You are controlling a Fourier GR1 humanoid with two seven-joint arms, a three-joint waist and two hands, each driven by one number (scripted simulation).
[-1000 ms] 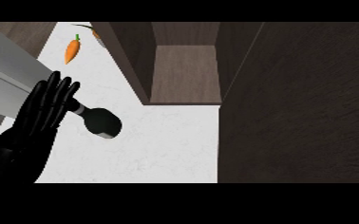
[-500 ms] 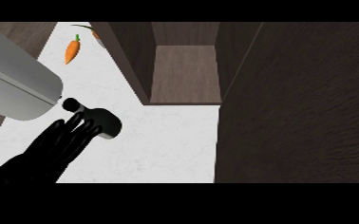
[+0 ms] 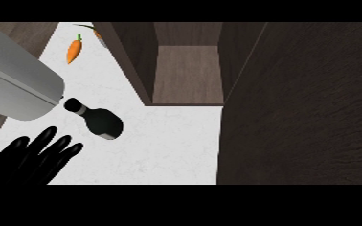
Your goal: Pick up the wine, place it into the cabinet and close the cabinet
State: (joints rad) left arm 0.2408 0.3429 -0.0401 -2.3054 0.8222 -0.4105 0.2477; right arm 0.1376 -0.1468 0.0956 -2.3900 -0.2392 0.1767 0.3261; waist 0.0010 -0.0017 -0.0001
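Observation:
The wine bottle (image 3: 99,119) is dark and stands on the white counter (image 3: 170,143), seen from above with its neck toward the upper left. My left hand (image 3: 39,158) shows at the lower left, fingers straight and pointing up-right, just below and left of the bottle and apart from it. It holds nothing. A grey object (image 3: 25,86) fills the left edge beside the bottle's neck. The cabinet's open compartment (image 3: 187,74) lies behind and to the right of the bottle. My right hand does not show.
The cabinet's dark door (image 3: 290,105) stands open along the right side, reaching to the view's lower edge. An orange carrot (image 3: 73,50) lies on the counter at the far left, beside the cabinet's left wall (image 3: 130,60).
My left hand lay over the bottle half a second ago and has drawn back toward the lower left, uncovering it. The grey object has stayed still. The bottle still stands.

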